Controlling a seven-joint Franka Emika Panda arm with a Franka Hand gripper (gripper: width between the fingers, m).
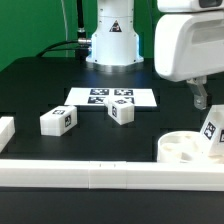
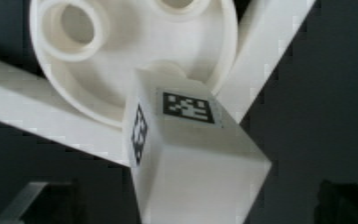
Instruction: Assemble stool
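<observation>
**Arm poised over seat and leg at the table's edge**

The arm hangs at the exterior view's right, wrist pointing down, gripper [image 1: 203,99] with its jaws spread wide and holding nothing. Just below it a leg [image 1: 212,128] leans tilted on the round seat [image 1: 178,148], which lies against the front rail [image 1: 100,172]. Two more legs [image 1: 58,120] [image 1: 121,111] lie near the marker board [image 1: 110,97]
</observation>
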